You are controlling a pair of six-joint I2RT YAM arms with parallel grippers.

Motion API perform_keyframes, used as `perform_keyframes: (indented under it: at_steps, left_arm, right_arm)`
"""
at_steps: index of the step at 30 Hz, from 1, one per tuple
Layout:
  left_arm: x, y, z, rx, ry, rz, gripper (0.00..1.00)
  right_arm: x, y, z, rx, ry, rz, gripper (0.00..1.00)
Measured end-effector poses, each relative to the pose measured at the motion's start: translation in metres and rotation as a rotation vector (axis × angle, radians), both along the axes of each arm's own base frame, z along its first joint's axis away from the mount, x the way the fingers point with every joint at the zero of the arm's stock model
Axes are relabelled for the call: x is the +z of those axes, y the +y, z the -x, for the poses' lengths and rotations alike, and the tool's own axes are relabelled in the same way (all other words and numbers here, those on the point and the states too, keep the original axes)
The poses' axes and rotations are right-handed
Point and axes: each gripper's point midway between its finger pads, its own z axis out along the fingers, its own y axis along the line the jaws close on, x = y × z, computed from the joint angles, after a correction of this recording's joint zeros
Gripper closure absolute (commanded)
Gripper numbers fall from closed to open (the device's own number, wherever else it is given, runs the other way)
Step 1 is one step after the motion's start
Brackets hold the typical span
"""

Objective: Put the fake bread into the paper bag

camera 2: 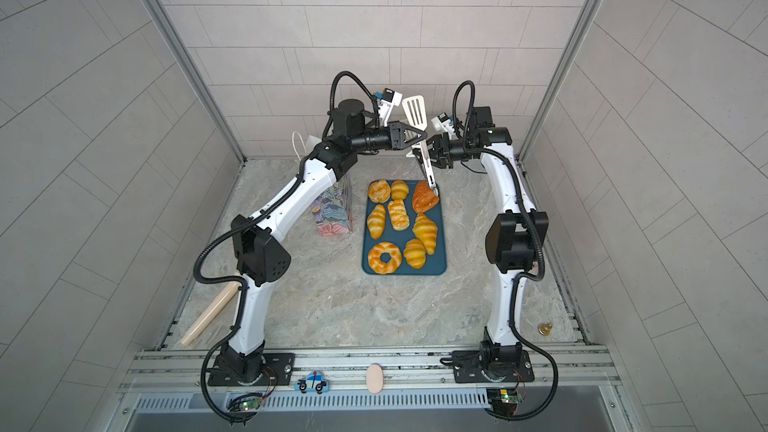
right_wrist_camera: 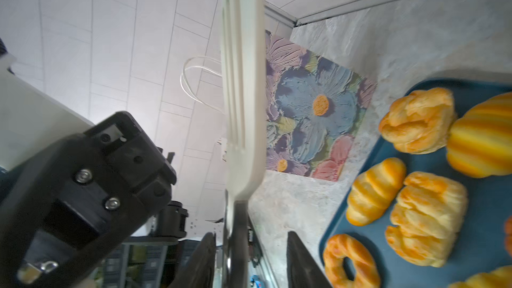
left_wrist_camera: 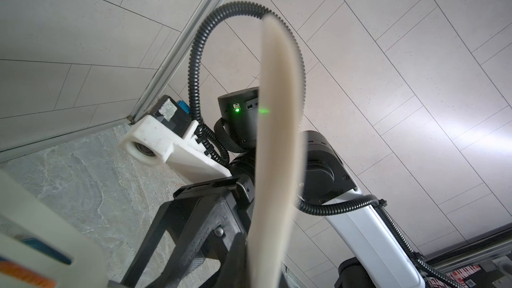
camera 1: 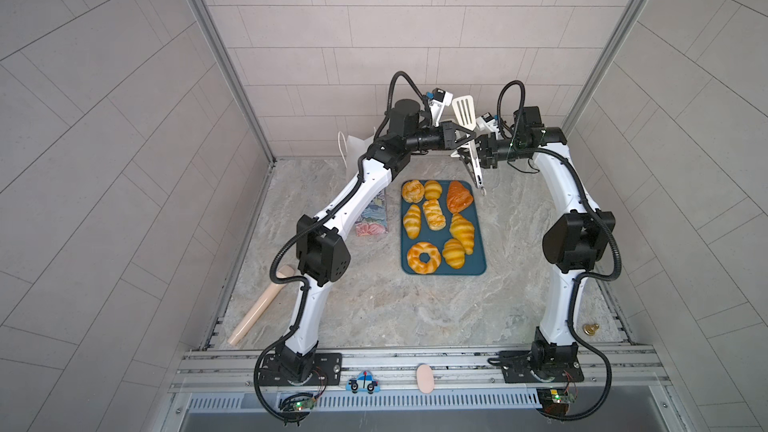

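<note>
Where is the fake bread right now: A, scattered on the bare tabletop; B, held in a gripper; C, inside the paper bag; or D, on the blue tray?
D: all eight pieces of fake bread lie on the blue tray, and the paper bag stands beside the tray, on its left in both top views.

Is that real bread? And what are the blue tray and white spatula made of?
Pastries: probably plastic or foam, not baked; glossy, uniform yellow-orange sheen.
Tray: likely matte plastic; even teal colour, rounded corners.
Spatula: slotted head looks like matte off-white plastic or silicone; thin grey handle may be metal.
</note>
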Motion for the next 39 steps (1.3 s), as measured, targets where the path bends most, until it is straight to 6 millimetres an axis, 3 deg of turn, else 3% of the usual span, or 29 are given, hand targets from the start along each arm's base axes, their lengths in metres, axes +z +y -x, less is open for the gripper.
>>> perform_keyframes:
  at_steps: [2,8,12,19,27,39]
  left_arm:
    - [-0.001,0.001,-0.001,-0.002,0.0,0.002,0.89]
    - [-0.001,0.006,-0.006,0.008,-0.003,0.008,0.89]
    - [0.001,0.009,-0.009,0.014,-0.009,0.014,0.89]
    - [0.003,0.012,-0.012,0.029,-0.012,0.02,0.89]
    - [0.004,0.011,-0.014,0.031,-0.004,0.03,0.89]
    - [0.004,0.009,-0.016,0.029,0.001,0.048,0.9]
  right_arm:
    - [-0.002,-0.008,-0.004,-0.026,0.001,0.015,0.28]
    - [-0.005,-0.033,-0.011,-0.087,-0.024,0.042,0.06]
    - [-0.006,-0.042,-0.004,-0.115,-0.035,0.054,0.04]
    - [-0.005,-0.042,0.018,-0.193,-0.092,0.035,0.0]
    - [0.016,-0.045,0.017,-0.303,-0.206,-0.04,0.0]
    - [0.034,-0.018,0.017,-0.282,-0.255,-0.133,0.0]
